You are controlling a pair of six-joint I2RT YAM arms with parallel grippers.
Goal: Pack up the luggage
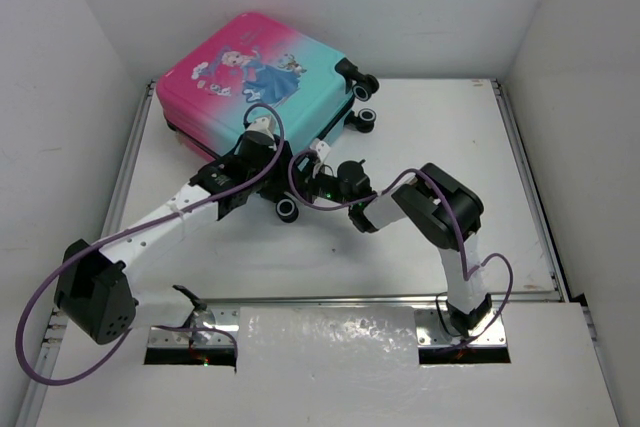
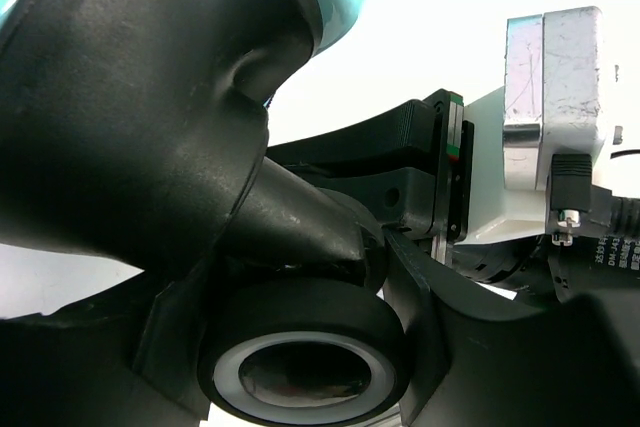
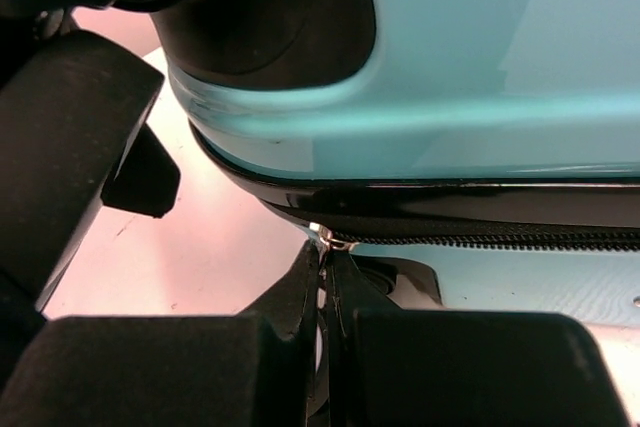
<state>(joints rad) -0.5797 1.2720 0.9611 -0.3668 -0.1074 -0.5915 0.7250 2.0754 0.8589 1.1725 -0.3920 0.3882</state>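
The luggage [image 1: 260, 67], pink to teal with a princess print, lies flat and closed at the back left of the table. My left gripper [image 1: 283, 205] is at its near corner, shut on a black wheel with a pale ring [image 2: 300, 367]; a dark finger [image 2: 470, 347] presses the wheel's right side. My right gripper [image 3: 322, 259] is shut on the small metal zipper pull [image 3: 320, 237] at the end of the black zipper [image 3: 500, 240], under the teal shell [image 3: 480, 67]. In the top view the right gripper [image 1: 325, 162] sits against the luggage's near edge.
White walls box in the table [image 1: 450, 147] on three sides. More of the luggage's black wheels [image 1: 365, 117] stick out at its right end. The two arms are close together near the luggage's corner; the right arm's white body [image 2: 550, 97] shows in the left wrist view.
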